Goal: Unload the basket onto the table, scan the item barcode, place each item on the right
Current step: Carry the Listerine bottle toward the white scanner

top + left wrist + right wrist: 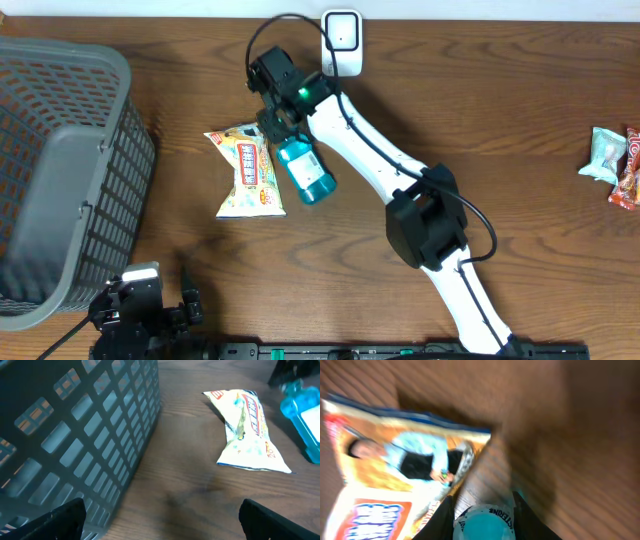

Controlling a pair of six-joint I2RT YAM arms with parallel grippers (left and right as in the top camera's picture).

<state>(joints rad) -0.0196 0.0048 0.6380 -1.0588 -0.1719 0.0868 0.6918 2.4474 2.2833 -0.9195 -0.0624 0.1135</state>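
Teal bottle [308, 172] between right fingers [439, 521]

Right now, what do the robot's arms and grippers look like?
The right arm has white tapered links, bulky black joint housings, a thin black cable looping beside it and a green light near the wrist. The left gripper and right gripper have black fingers.

Brown wooden table [520, 120]: grey mesh basket [130, 150] at left; snack packet [252, 175] lying at centre, teal bottle [308, 172] held beside it; white scanner [342, 40] at far edge; wrapped sweets [605, 155] at right.
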